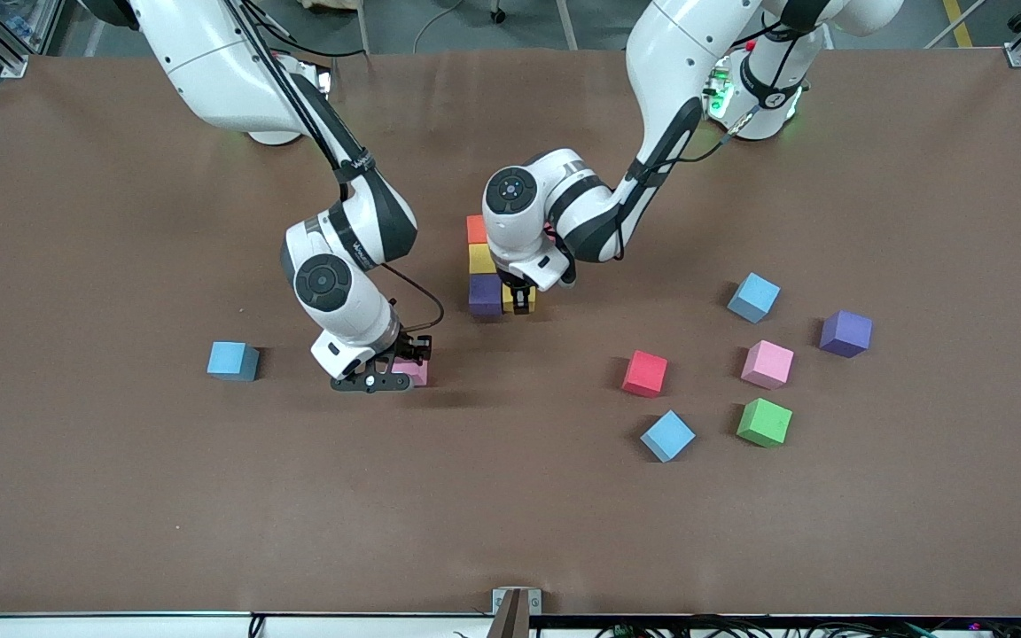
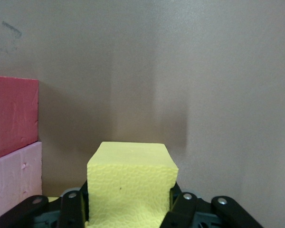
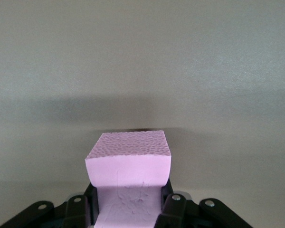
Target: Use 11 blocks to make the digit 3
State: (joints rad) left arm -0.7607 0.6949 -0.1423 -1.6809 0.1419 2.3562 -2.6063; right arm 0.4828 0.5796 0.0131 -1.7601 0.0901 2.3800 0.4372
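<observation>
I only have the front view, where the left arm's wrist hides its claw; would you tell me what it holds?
Observer: The left claw is shut on a yellow block.
Operator: Is anything hidden beside it?
Observer: Yes, a red block touching a pale pink block.
Operator: And the right claw?
Observer: The right claw grips the lilac-pink block, one finger on each of two opposite sides.

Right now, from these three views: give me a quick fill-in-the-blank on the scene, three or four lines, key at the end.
1. The left gripper is shut on a ____ cube.
2. The right gripper is shut on a ____ cube.
3. In the started column, the yellow cube sits between the orange cube and the ____ one.
4. The loose cube that is not part of the task is ____.

Missing words: yellow; pink; purple; green
</observation>
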